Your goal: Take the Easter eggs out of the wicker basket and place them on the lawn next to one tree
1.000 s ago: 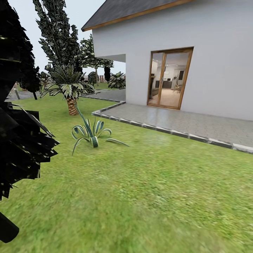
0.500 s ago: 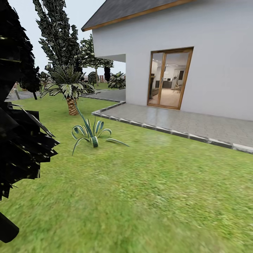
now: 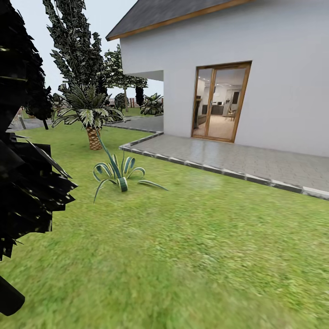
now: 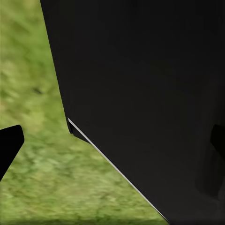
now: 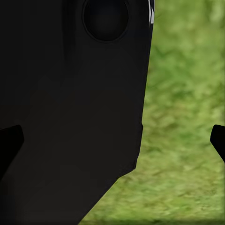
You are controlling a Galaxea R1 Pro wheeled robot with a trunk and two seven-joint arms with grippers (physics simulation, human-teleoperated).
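The lawn [image 3: 196, 242] spreads wide and green in front of me in the head view. The Easter eggs and the wicker basket are out of view. In the left wrist view my left gripper [image 4: 112, 143] is open, its dark fingertips [image 4: 9, 145] far apart at the picture's edges, with a black part of my own body and grass beyond them. My right gripper [image 5: 112, 140] is open too, with nothing between its fingertips [image 5: 10, 143]; black bodywork and grass lie behind.
A dark cypress-like tree [image 3: 23, 173] crowds my near left. A spiky striped plant [image 3: 119, 176] and a small palm [image 3: 93, 116] stand ahead left. A paved terrace [image 3: 237, 160] with a stone kerb fronts the white house [image 3: 256, 55] and its glass door [image 3: 221, 103].
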